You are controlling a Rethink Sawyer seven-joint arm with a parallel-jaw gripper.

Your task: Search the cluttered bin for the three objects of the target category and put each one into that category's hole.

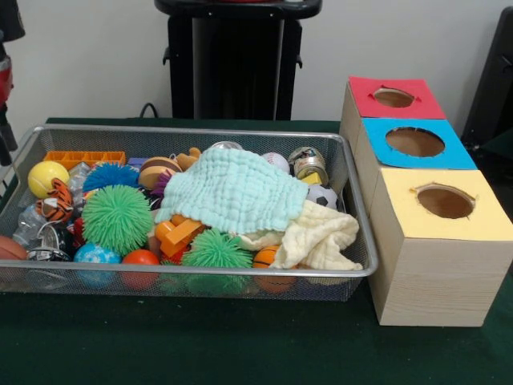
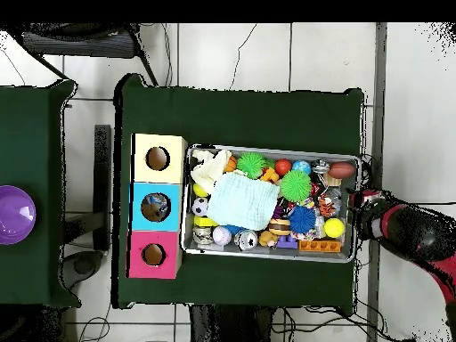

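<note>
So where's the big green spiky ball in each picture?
Front view: the big green spiky ball sits at the left in the bin, near the front rim.
Overhead view: it is right of the middle, near the top rim.
Shared landmark: the mint green cloth lies next to it in both.

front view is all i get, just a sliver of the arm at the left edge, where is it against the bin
Observer: The red and black arm sits at the short end of the silver wire-mesh bin, the end farthest from the row of three wooden boxes. It is not over the toys.
Operator: anything past the boxes that i can't see
Observer: A round purple bowl sits on a separate green-topped table beyond them.
</note>
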